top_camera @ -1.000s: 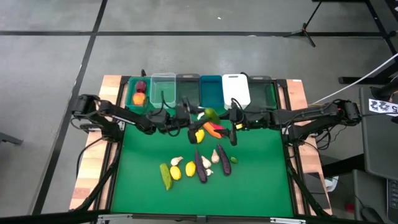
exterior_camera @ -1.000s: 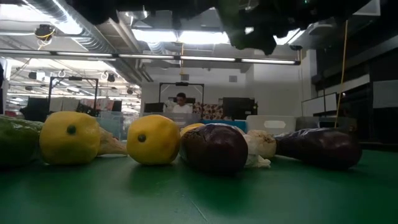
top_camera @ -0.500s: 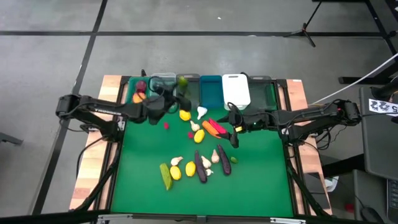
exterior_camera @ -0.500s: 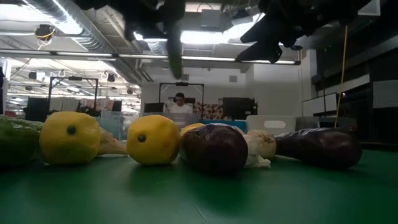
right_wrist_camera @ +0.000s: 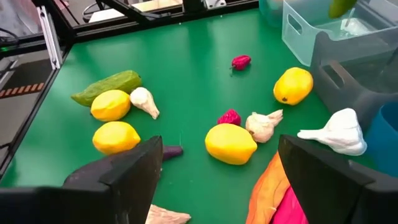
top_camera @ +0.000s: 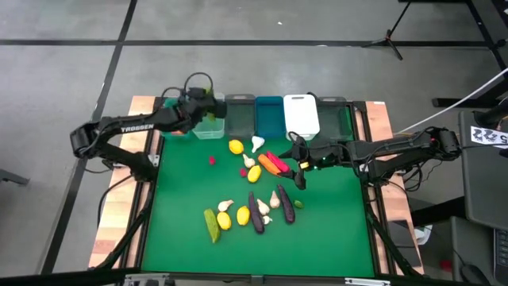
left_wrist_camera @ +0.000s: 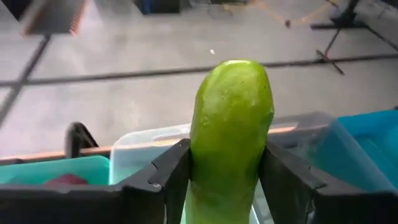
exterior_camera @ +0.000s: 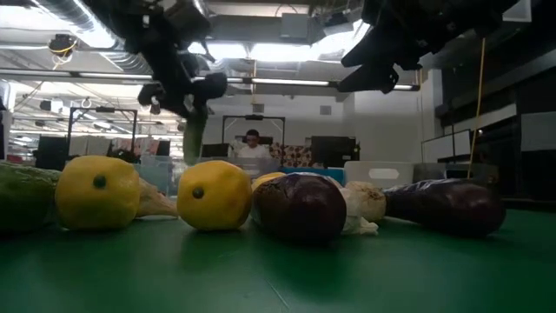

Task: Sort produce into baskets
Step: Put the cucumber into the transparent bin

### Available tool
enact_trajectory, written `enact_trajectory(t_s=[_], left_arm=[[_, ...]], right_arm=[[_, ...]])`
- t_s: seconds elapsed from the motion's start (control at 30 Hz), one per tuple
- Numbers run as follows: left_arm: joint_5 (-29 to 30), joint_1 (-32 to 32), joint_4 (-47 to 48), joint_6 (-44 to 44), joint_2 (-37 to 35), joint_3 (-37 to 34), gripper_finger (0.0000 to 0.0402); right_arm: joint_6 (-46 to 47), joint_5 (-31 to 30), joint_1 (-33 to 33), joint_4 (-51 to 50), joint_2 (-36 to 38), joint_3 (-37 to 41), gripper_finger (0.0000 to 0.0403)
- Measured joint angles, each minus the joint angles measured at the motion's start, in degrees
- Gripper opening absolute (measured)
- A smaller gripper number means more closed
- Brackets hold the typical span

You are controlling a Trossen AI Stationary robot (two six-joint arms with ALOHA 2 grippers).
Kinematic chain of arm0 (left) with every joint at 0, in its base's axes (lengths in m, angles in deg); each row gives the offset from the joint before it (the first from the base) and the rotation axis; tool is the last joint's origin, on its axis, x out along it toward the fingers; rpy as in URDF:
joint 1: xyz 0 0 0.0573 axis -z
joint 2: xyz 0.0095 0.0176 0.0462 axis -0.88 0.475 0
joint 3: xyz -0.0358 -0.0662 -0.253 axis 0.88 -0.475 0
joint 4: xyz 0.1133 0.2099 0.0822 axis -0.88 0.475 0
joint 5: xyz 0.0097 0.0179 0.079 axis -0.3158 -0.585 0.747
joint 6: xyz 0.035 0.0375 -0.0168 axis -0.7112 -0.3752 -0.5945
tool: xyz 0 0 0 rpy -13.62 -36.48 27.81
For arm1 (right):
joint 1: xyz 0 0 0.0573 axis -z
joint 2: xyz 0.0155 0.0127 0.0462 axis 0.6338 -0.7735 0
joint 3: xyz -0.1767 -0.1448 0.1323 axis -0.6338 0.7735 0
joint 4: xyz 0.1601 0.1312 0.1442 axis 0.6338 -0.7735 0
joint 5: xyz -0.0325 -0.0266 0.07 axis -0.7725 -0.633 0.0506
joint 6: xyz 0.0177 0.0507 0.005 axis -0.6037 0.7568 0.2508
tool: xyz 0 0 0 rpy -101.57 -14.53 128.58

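Directly beneath the left gripper [left_wrist_camera: 227, 180], which pinches a green cucumber [left_wrist_camera: 230, 124] upright, sits the clear bin [left_wrist_camera: 140, 146], so it should release only once centred, while the right gripper [right_wrist_camera: 214, 177] waits spread above the carrots [top_camera: 270, 164].

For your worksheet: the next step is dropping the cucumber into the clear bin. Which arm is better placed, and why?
Left. The left gripper grips the cucumber over the clear bin; the right gripper hangs open above the produce.
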Motion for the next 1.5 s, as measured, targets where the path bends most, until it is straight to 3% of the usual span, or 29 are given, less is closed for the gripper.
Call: enact_trajectory(t_s=[0.37, 0.73, 1.17, 1.37, 1.5], left_arm=[[-13.2, -8.7, 2.2, 0.2, 4.0, -0.4, 0.0169], [-17.4, -9.3, 3.4, -0.7, 6.2, -0.4, 0.0171], [-18.9, -9.3, 3.5, -1.7, 6.2, -0.3, 0.0306], [-27.2, -8.0, 3.1, -6.8, 4.9, 3.2, 0.0314], [-31.7, -4.6, 2.9, -10.5, 1.8, 6.0, 0.0311]], right_arm=[[1.3, 2.0, 0.0, -1.1, 0.0, 0.0, 0.0319], [1.3, 2.0, 0.0, -1.2, 0.0, 0.0, 0.0319], [1.2, 4.0, 0.0, -1.2, 0.0, 0.0, 0.0319], [0.8, 3.7, 0.0, -1.6, 0.0, 0.0, 0.0319], [0.6, -0.2, 0.0, -3.9, 0.0, 0.0, 0.0319]])
